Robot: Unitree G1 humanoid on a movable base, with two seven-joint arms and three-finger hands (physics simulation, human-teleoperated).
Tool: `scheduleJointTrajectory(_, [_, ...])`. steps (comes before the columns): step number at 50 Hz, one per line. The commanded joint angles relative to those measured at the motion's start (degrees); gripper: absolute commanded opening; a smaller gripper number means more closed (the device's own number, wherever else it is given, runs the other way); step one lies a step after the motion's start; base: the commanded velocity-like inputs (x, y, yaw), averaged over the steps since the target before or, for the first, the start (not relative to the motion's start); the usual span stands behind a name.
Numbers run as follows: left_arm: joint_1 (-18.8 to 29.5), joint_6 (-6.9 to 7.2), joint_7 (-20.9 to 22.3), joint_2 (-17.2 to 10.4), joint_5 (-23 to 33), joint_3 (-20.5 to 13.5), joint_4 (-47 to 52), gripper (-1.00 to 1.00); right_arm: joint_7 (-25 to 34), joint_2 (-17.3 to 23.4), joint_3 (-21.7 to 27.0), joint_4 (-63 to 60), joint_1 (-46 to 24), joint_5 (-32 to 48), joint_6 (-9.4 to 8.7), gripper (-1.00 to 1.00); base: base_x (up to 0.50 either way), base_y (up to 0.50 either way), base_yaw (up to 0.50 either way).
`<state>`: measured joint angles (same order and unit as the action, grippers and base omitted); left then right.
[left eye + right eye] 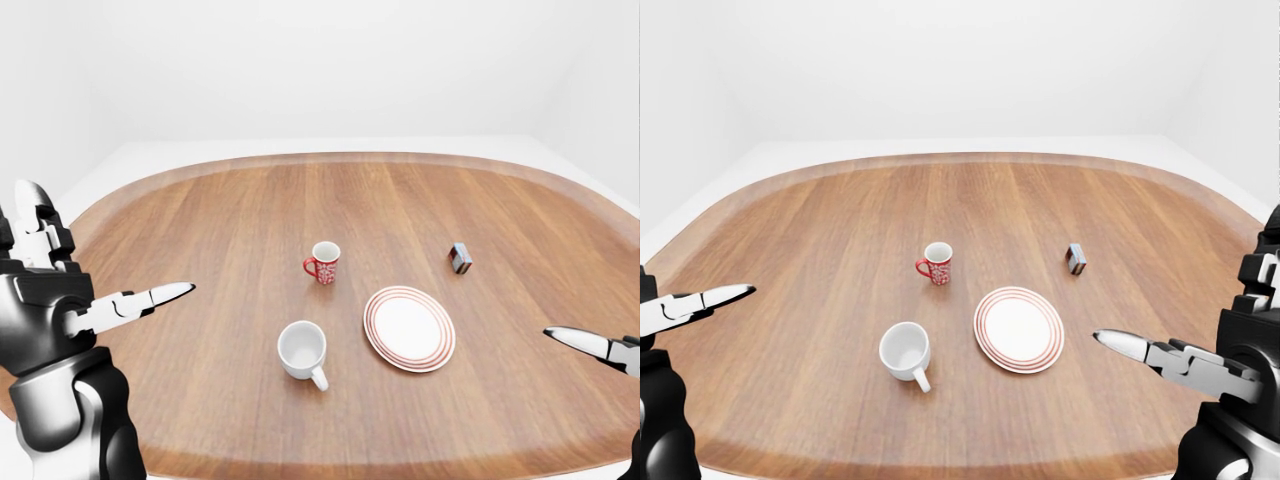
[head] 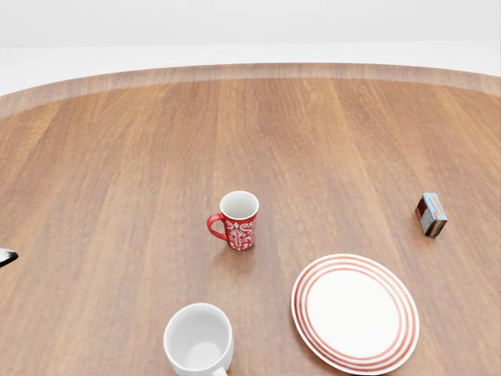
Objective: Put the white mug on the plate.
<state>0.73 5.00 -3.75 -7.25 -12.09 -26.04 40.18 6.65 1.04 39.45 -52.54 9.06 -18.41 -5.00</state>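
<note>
The white mug [image 1: 301, 350] stands upright and empty on the wooden table [image 1: 220, 220], its handle pointing to the view's lower right. Just right of it lies the red-ringed white plate [image 1: 408, 328], with nothing on it. In the left-eye view my left hand [image 1: 105, 265] is open at the left edge, one finger stretched toward the mug and well short of it. In the right-eye view my right hand [image 1: 1188, 300] is open at the lower right, to the right of the plate and apart from it. Neither hand holds anything.
A red patterned mug [image 1: 323, 263] stands above the white mug in the view. A small box [image 1: 460, 258] lies up and to the right of the plate. The table's rounded rim [image 1: 330, 157] runs along the top, with a white floor beyond.
</note>
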Motion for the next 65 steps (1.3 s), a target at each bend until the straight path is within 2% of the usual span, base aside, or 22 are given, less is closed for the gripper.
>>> scheduleJointTrajectory(1, [0.2,0.00,-0.1,-0.1,0.1,0.1,-0.7,1.00,-0.4,-0.1,-0.3,0.3,0.0,0.2,0.00,1.00,0.00,0.00,0.00])
scheduleJointTrajectory(4, [0.2,0.00,-0.1,-0.2,0.2,0.2,-0.4,1.00,-0.5,0.1,-0.8,0.5,-0.2,0.8,0.00,1.00,0.00,0.00,0.00])
scheduleJointTrajectory(7, [0.2,0.00,-0.1,-0.2,0.1,0.1,-0.1,1.00,-0.4,1.1,-4.2,-0.3,-0.6,5.3,0.00,1.00,0.00,0.00,0.00])
scheduleJointTrajectory(8, [0.2,0.00,-0.1,-0.2,0.2,0.2,0.0,1.00,-0.7,2.3,-6.6,-1.3,-2.3,7.3,0.00,1.00,0.00,0.00,0.00])
scheduleJointTrajectory(11, [0.1,0.00,0.0,-0.1,0.4,0.3,0.0,1.00,0.6,5.8,-14.7,-0.1,-5.4,20.1,0.00,1.00,0.00,0.00,0.00])
scheduleJointTrajectory(13, [0.2,0.00,0.0,-0.1,0.4,0.3,0.1,1.00,2.4,7.4,-18.8,1.8,-8.1,26.1,0.00,1.00,0.00,0.00,0.00])
scheduleJointTrajectory(14, [0.2,0.00,0.0,-0.1,0.5,0.3,0.0,1.00,3.9,9.2,-22.5,4.3,-10.8,30.2,0.00,1.00,0.00,0.00,0.00])
scheduleJointTrajectory(19, [-0.1,0.00,0.1,0.3,0.8,0.7,-0.2,1.00,7.8,10.9,-29.2,11.1,-21.8,39.3,0.00,1.00,0.00,0.00,0.00])
scheduleJointTrajectory(20, [-0.2,0.00,0.2,0.3,0.9,0.7,-0.3,1.00,9.5,11.9,-32.2,13.0,-25.0,42.2,0.00,1.00,0.00,0.00,0.00])
scheduleJointTrajectory(23, [-0.1,0.00,0.2,0.2,0.8,0.5,-0.6,1.00,14.7,12.1,-36.3,17.0,-28.4,48.5,0.00,1.00,0.00,0.00,0.00])
scheduleJointTrajectory(24, [-0.2,0.00,0.2,0.3,0.8,0.6,-0.5,1.00,16.6,12.5,-39.2,19.8,-30.4,52.0,0.00,1.00,0.00,0.00,0.00])
scheduleJointTrajectory(27, [-0.3,0.00,0.3,0.4,0.9,0.8,-0.7,1.00,21.7,9.5,-40.8,23.1,-33.3,58.4,0.00,1.00,0.00,0.00,0.00])
scheduleJointTrajectory(29, [-0.4,0.00,0.3,0.4,0.8,0.8,-0.7,1.00,25.6,8.0,-43.9,28.2,-35.5,63.9,0.00,1.00,0.00,0.00,0.00])
scheduleJointTrajectory(34, [-0.2,0.00,0.3,0.3,0.8,0.7,-0.6,1.00,32.9,3.4,-46.0,36.1,-39.5,73.4,0.00,1.00,0.00,0.00,0.00])
scheduleJointTrajectory(38, [-0.3,0.00,0.3,0.3,0.5,0.6,-0.8,1.00,33.3,-0.3,-46.3,36.6,-40.4,77.5,0.00,1.00,0.00,0.00,0.00])
scheduleJointTrajectory(44, [-0.2,0.00,0.3,0.2,0.6,0.7,-0.5,1.00,33.3,-3.3,-50.3,37.8,-37.4,84.7,0.00,1.00,0.00,0.00,0.00])
scheduleJointTrajectory(47, [-0.1,0.00,0.3,0.2,0.5,0.6,-0.5,1.00,33.3,-7.0,-50.4,39.4,-38.8,83.5,0.00,1.00,0.00,0.00,0.00])
scheduleJointTrajectory(53, [0.1,0.00,0.3,0.0,0.2,0.3,-0.6,1.00,33.3,-7.2,-51.0,43.1,-39.1,86.0,0.00,1.00,0.00,0.00,0.00])
scheduleJointTrajectory(60, [0.0,0.00,0.2,0.1,0.3,0.6,-1.2,1.00,33.3,-7.1,-54.1,42.9,-31.7,91.9,0.00,1.00,0.00,0.00,0.00])
scheduleJointTrajectory(65, [0.0,0.00,0.2,0.0,0.3,0.6,-1.2,1.00,33.3,-8.2,-55.0,44.4,-29.5,93.9,0.00,1.00,0.00,0.00,0.00])
